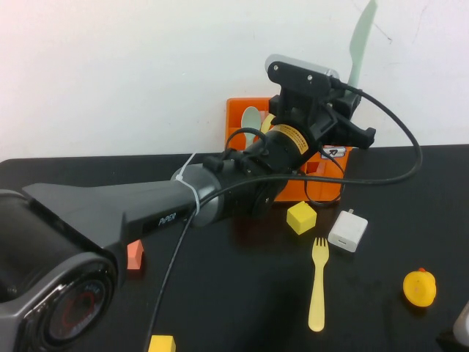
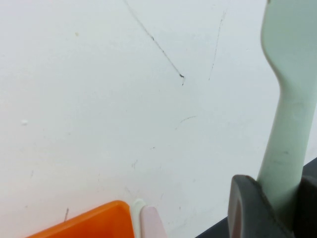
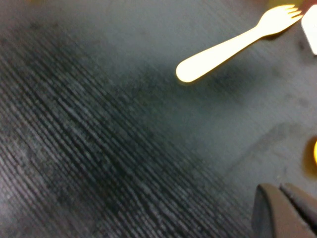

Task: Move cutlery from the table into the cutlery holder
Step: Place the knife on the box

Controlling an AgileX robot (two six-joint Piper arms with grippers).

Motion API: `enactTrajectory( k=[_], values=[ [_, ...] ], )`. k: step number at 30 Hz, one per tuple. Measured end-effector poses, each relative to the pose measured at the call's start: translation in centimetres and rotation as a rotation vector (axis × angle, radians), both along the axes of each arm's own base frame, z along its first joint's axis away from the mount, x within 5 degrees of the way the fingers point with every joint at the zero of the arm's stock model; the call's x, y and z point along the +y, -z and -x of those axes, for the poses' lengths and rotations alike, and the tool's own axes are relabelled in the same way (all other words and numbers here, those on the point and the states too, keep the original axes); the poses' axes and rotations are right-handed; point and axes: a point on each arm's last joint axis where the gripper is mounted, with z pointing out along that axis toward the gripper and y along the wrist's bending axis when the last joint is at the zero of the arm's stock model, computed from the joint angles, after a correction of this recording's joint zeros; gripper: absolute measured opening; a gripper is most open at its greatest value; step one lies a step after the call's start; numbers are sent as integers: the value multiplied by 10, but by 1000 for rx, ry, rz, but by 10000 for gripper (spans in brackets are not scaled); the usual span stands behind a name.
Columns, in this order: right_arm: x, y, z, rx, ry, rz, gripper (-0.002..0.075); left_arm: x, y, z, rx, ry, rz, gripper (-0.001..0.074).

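The mint-green knife (image 1: 362, 45) stands nearly upright in the air above the orange cutlery holder (image 1: 242, 117), its long axis running up and leaning slightly to the right, blade tip highest against the white wall (image 1: 146, 73). It is pale, matte plastic, broad at the blade and narrowing to a slim neck; in the left wrist view the knife (image 2: 287, 109) runs down into the dark finger pads (image 2: 247, 208), which are clamped on its handle. So the left gripper (image 1: 344, 110) has the knife firmly pinched, raised over the holder's right side at the back of the black table (image 1: 242, 308).

Down on the table, the yellow fork (image 1: 317, 282) lies flat, tines pointing away toward the holder, handle toward the robot, long axis close to front-to-back. Its tines sit just beside a white charger block (image 1: 347, 231), with a yellow cube (image 1: 301, 218) near to the left and a yellow duck toy (image 1: 420, 287) off to the right.

The right gripper (image 3: 290, 210) hovers low over the table near the fork (image 3: 233, 47), its fingers pressed together on nothing.
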Motion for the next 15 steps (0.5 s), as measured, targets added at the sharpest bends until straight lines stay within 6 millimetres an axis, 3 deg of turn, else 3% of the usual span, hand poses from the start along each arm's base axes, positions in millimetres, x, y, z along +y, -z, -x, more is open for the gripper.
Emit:
enactTrajectory(
  k=[11,15],
  values=[
    [0,2,3,33,-13,9,-2,0,0,0,-6,1,0,150],
    [0,2,3,33,-13,9,-2,-2,8,-2,-26,4,7,150]
  ],
)
